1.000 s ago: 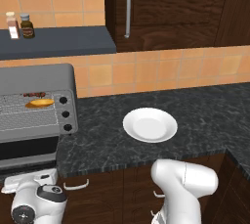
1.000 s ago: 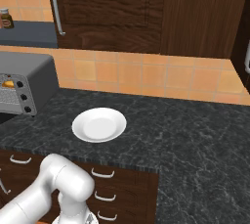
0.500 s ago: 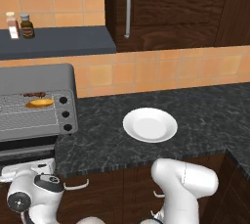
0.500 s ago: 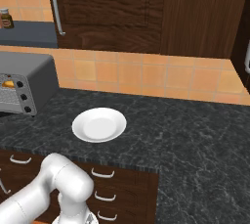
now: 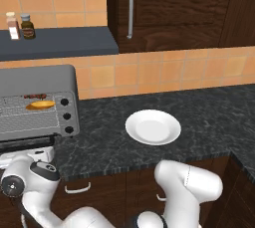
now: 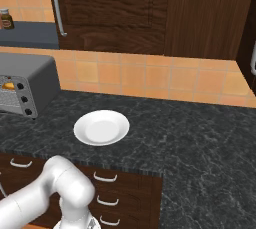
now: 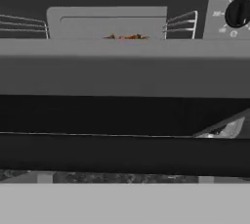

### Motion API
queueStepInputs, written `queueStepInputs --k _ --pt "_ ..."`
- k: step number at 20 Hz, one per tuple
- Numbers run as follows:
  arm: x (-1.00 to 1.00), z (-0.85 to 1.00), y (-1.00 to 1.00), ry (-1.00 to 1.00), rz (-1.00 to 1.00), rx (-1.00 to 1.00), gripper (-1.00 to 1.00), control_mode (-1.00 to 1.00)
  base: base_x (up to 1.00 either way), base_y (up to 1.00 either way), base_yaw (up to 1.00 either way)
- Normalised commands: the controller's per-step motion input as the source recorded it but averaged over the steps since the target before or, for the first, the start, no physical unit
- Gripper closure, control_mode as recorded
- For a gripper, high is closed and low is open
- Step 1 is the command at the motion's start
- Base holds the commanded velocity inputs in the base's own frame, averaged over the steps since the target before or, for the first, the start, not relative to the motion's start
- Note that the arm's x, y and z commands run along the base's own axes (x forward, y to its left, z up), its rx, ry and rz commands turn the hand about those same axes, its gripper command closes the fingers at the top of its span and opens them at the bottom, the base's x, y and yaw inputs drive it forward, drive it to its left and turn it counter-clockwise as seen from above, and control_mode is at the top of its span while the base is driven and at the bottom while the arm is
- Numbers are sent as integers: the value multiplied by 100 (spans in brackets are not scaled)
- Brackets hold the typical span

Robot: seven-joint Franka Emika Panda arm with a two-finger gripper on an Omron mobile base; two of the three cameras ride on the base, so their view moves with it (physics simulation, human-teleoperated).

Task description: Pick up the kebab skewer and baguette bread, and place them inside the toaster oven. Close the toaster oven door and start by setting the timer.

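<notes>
The grey toaster oven [image 5: 37, 77] stands at the counter's left end, also seen at the left edge of the right base view [image 6: 30, 73]. On its wire rack lie the golden baguette bread [image 5: 40, 105] and, just behind it, the dark red kebab skewer [image 5: 34, 96]. The toaster oven door [image 5: 25, 144] hangs partly open below the opening. My gripper [image 5: 26, 154] sits low, right under and in front of that door, its fingers hidden. In the hand view the door's grey edge [image 7: 122, 66] crosses the frame, with reddish food [image 7: 124, 37] peeking above it. Nothing is held.
An empty white plate [image 5: 153, 127] rests mid-counter. Three black knobs [image 5: 65, 116] line the oven's right side, and one [image 7: 238, 11] shows close to the hand. Two spice bottles [image 5: 20, 25] stand on the shelf above. Drawers [image 6: 102, 188] sit below the counter's front edge.
The oven door has swung upward toward the opening, and my hand has risen with it beneath its front edge. The plate and the food have stayed put.
</notes>
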Motion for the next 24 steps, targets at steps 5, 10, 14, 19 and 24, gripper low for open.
queueStepInputs --k 5,10,14,19,24 --pt "52 32 -10 0 0 0 -100 -100 0 0 0" --pt "55 28 -8 0 0 0 -100 -100 0 0 0" --pt "53 21 -5 0 0 0 -100 -100 0 0 0" --pt "55 13 0 0 0 0 -100 -100 0 0 0" --pt "46 6 0 0 0 0 -100 -100 0 0 0"
